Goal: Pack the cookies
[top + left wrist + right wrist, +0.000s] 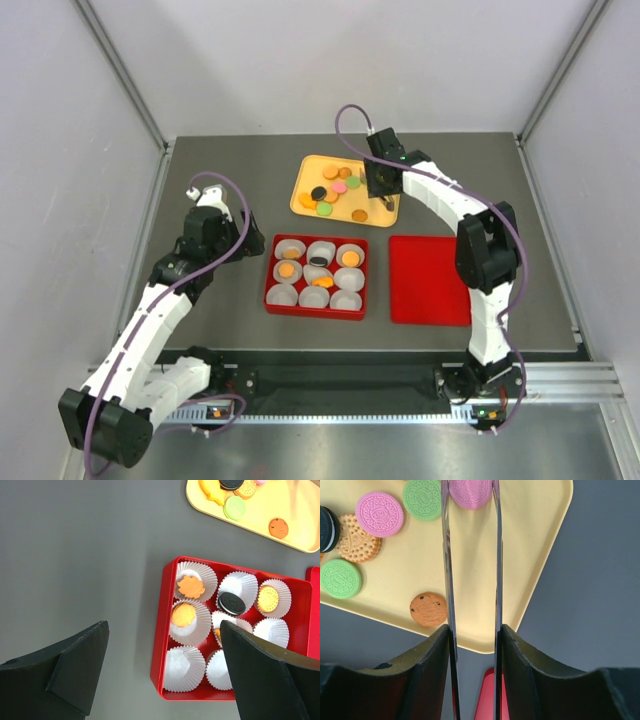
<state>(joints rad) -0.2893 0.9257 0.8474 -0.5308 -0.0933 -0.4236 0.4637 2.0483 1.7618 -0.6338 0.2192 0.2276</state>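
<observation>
Left pincer [164, 630] wide, right pincer [470, 492] narrow.

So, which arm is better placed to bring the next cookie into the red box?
Right: the right gripper is over the yellow tray, fingers part open above a pink cookie. The left gripper hangs open near the red box, empty.

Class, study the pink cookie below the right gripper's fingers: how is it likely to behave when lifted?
The pink cookie looks like a stiff flat disc, so it should probably keep its shape in the thin-fingered right gripper. Pinched only at its round rim, it may pivot or slip. Small and thin, it is likely light.
</observation>
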